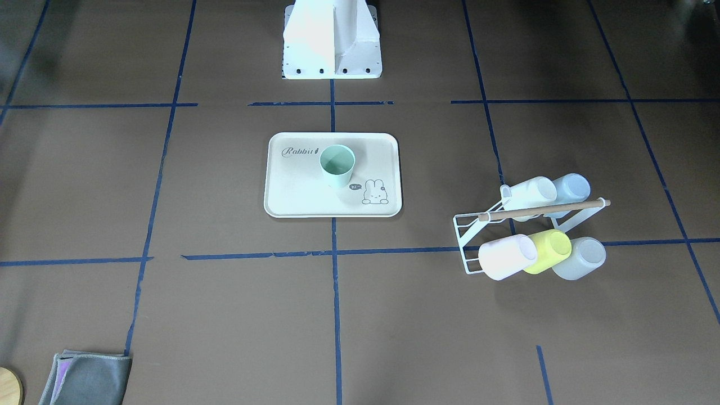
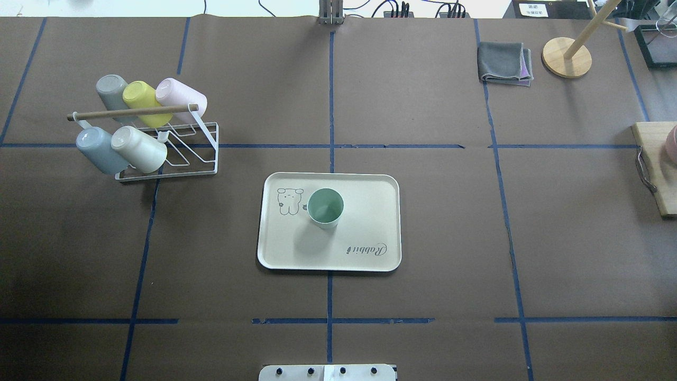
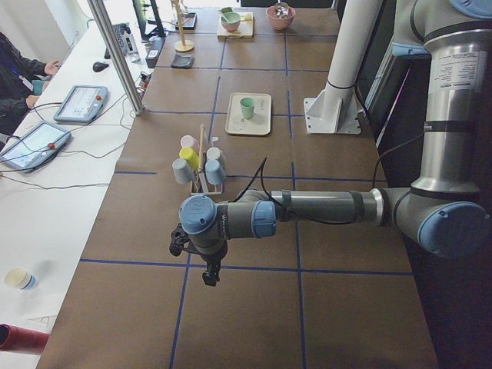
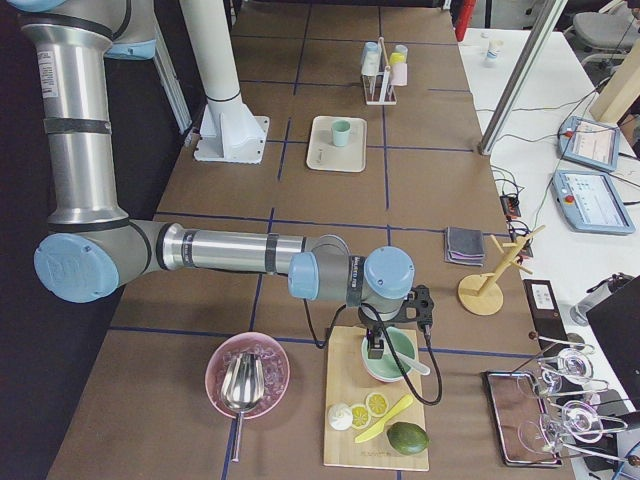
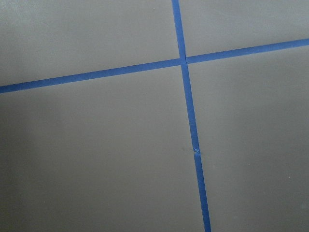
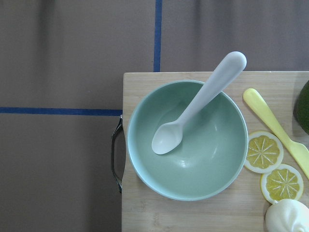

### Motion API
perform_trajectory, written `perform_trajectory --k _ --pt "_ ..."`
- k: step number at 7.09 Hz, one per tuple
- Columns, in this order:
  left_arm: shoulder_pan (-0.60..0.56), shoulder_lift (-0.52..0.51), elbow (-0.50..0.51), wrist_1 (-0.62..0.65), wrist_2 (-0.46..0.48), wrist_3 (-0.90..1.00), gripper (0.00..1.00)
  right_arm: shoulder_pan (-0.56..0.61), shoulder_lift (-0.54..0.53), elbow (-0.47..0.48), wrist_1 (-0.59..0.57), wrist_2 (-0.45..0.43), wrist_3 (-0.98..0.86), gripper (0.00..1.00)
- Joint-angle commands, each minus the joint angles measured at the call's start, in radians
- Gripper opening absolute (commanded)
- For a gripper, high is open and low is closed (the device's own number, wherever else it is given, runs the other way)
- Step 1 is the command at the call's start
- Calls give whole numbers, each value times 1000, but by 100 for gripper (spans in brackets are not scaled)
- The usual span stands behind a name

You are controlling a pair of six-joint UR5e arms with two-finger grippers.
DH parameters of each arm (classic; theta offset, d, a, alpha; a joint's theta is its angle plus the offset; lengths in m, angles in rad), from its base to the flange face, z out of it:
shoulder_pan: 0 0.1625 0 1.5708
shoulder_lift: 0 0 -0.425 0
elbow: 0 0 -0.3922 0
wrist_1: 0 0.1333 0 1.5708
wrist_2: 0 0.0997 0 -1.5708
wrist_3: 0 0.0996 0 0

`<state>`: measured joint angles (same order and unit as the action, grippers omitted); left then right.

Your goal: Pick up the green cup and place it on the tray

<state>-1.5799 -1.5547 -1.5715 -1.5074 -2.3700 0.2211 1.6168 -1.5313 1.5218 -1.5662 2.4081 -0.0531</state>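
A robotics lab, no question. The table is wrapped in brown paper and ruled into squares with blue tape. A white pedestal is bolted on at 12 o'clock in the front view, and the industrial left arm and right arm reach out over the grid. In the left side view, at 9 o'clock, touchscreen pendants lie on a white bench, with an operator seated at 10. Cables trail off at 12 overhead.
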Motion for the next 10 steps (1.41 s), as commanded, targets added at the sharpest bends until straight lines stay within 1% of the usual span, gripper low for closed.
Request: perform_trajectory --k 1,3,10 --pt "0 -1 -1 0 0 0 100 0 -1 -3 -2 -3 1 100" --pt "0 -1 -1 0 0 1 100 0 -1 -12 0 -10 68 100" --pt "0 -5 1 0 0 1 100 2 0 -14 2 -18 67 100"
